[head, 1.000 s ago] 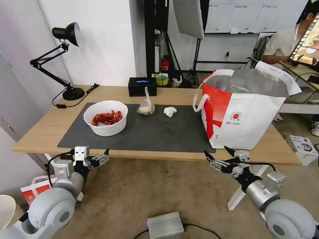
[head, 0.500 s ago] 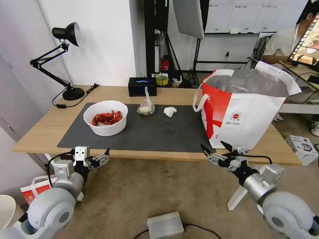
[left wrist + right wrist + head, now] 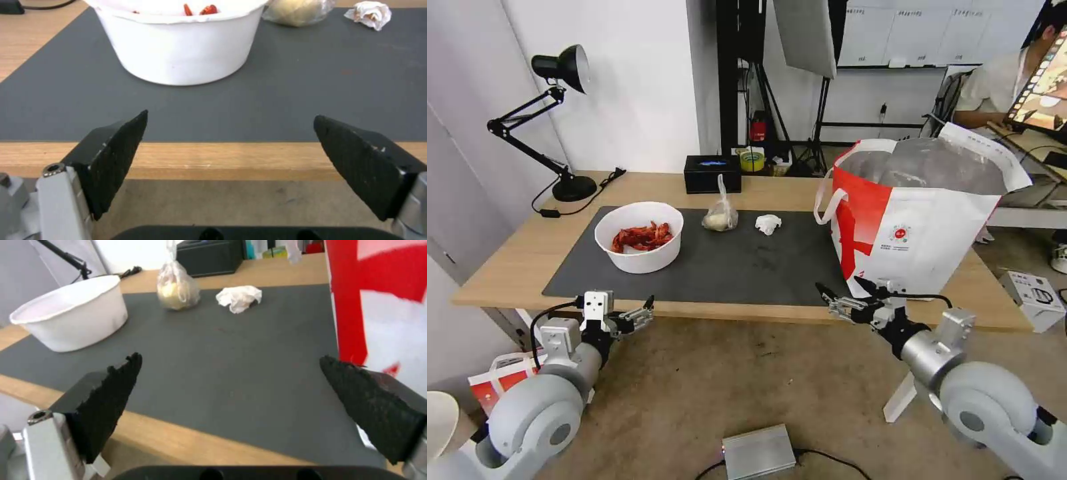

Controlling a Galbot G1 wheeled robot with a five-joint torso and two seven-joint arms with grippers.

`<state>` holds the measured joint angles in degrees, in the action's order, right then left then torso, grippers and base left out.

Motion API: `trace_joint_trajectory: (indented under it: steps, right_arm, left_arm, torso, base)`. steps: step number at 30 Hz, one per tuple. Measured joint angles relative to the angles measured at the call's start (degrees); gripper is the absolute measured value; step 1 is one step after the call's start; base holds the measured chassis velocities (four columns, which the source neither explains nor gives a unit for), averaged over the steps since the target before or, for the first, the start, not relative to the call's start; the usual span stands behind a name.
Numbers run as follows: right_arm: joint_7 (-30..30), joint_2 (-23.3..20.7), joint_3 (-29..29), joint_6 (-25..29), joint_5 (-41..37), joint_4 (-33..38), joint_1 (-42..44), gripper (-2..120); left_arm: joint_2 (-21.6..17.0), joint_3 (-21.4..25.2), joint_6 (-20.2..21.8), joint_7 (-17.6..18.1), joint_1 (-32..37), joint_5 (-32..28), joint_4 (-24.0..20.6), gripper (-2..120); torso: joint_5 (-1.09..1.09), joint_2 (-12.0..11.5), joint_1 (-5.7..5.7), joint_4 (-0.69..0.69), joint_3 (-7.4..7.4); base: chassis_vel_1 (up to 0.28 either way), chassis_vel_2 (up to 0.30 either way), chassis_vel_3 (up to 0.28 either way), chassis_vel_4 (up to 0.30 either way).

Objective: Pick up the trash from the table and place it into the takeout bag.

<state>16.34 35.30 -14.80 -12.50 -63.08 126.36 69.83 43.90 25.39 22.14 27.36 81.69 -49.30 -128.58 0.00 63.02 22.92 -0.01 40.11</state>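
Observation:
On the table point(image 3: 507, 263), a dark mat point(image 3: 740, 267) carries the trash: a white bowl point(image 3: 639, 237) of red shells at its left, a small knotted clear bag point(image 3: 720, 217) and a crumpled tissue point(image 3: 768, 224) behind the middle. The takeout bag point(image 3: 924, 230) stands upright at the table's right end, mouth open. My left gripper point(image 3: 642, 313) hangs open just off the front edge, facing the bowl point(image 3: 178, 50). My right gripper point(image 3: 838, 287) is open at the front edge, just left of the takeout bag point(image 3: 382, 306), facing the tissue point(image 3: 240, 298). Both are empty.
A black desk lamp point(image 3: 560, 120) stands at the table's back left, and a black box point(image 3: 712, 175) sits behind the mat. On the floor lie a silver unit point(image 3: 758, 452) with a cable and a white box point(image 3: 1034, 297) at the right.
My right gripper has risen and moved left, up to the table's front edge by the takeout bag. The left gripper has shifted slightly right. The trash has not moved.

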Motion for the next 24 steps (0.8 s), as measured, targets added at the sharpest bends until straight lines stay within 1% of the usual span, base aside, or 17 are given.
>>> trace_joint_trajectory:
  steps: [2,5,6,9,10,13,15,17,18,21,22,24]
  right_arm:
    - [0.47,0.00,0.73,-0.40,-0.41,-0.19,-1.42,100]
    - [5.70,0.62,6.96,-4.62,-3.87,-2.07,-13.28,100]
    - [5.70,0.62,6.96,-4.62,-3.87,-2.07,-13.28,100]
    - [8.15,2.12,13.29,-7.44,-5.29,-5.04,-21.67,100]
    - [8.15,2.12,13.29,-7.44,-5.29,-5.04,-21.67,100]
    - [9.74,4.66,19.75,-9.02,-5.89,-9.00,-29.27,100]
    - [10.11,5.12,20.75,-9.27,-5.91,-9.67,-30.52,100]
    - [11.69,7.38,24.95,-10.31,-5.93,-12.71,-35.61,100]
    - [11.69,7.38,24.95,-10.31,-5.93,-12.71,-35.61,100]
    - [14.21,10.47,29.04,-11.64,-5.84,-16.28,-41.14,100]
    - [14.21,10.47,29.04,-11.64,-5.84,-16.28,-41.14,100]
    - [16.42,12.61,31.29,-12.77,-5.69,-18.60,-44.24,100]
  left_arm:
    - [0.00,-0.03,0.00,0.00,-0.04,0.00,-0.05,100]
    - [-0.01,0.01,0.00,0.05,-0.06,0.00,-0.43,100]
    - [-0.01,0.01,0.00,0.05,-0.06,0.00,-0.43,100]
    - [-0.01,0.43,0.00,0.23,0.35,0.00,-0.81,100]
    - [-0.01,0.43,0.00,0.23,0.35,0.00,-0.81,100]
    - [0.27,0.76,0.01,0.55,0.84,0.06,-1.00,100]
    - [0.34,0.81,0.01,0.58,0.93,0.09,-1.02,100]
    - [0.65,0.84,0.02,0.64,1.16,0.29,-1.02,100]
    - [0.65,0.84,0.02,0.64,1.16,0.29,-1.02,100]
    - [0.96,0.68,0.03,0.69,1.13,0.46,-0.87,100]
    - [0.96,0.68,0.03,0.69,1.13,0.46,-0.87,100]
    - [1.13,0.58,0.04,0.76,1.10,0.52,-0.76,100]
  torso:
    - [0.00,0.00,0.00,0.00,0.00]
    - [-0.02,0.00,0.00,0.02,0.00]
    - [-0.02,0.00,0.00,0.02,0.00]
    - [-0.01,0.00,0.00,0.02,0.00]
    - [-0.01,0.00,0.00,0.02,0.00]
    - [0.00,0.00,0.01,0.01,0.00]
    - [-0.01,0.00,0.01,0.01,0.00]
    - [0.00,0.00,0.00,0.02,0.00]
    - [0.00,0.00,0.00,0.02,0.00]
    - [-0.01,-0.01,0.00,0.01,0.00]
    - [-0.01,-0.01,0.00,0.01,0.00]
    - [-0.02,0.00,0.00,0.01,0.00]
  base:
    - [0.000,0.000,0.000,0.000]
    - [0.000,0.000,0.000,0.000]
    - [0.000,0.000,0.000,0.000]
    - [0.000,0.000,0.000,0.000]
    - [0.000,0.000,0.000,0.000]
    - [0.000,0.000,0.000,0.000]
    - [0.000,0.000,0.000,0.000]
    - [0.000,0.000,0.000,0.000]
    - [0.000,0.000,0.000,0.000]
    - [0.000,0.000,0.000,0.000]
    - [0.000,0.000,0.000,0.000]
    - [0.000,0.000,0.000,0.000]
